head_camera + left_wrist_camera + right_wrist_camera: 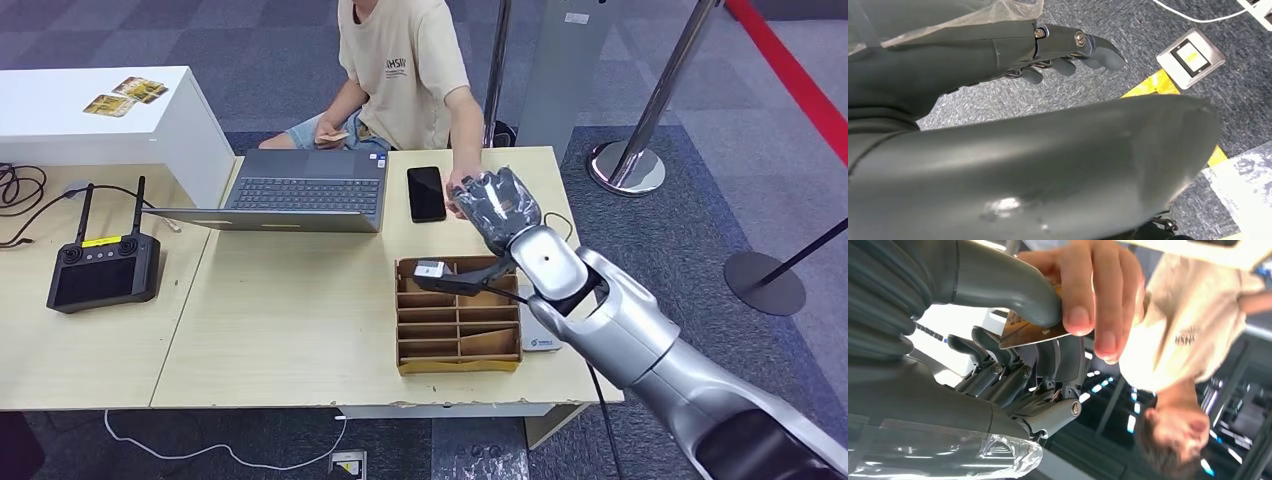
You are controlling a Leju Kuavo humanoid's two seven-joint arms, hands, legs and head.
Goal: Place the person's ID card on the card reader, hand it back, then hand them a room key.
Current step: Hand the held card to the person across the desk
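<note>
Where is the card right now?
The card is pinched in the robot's right hand, with the person's hand also on it, above the table's far edge beside the phone.

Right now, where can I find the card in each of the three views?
Head view: hidden behind the right hand at the table's far edge.
Left wrist view: not in it.
Right wrist view: card upper centre, between the robot's thumb and the person's fingers.
Shared landmark: the person's beige shirt.
</note>
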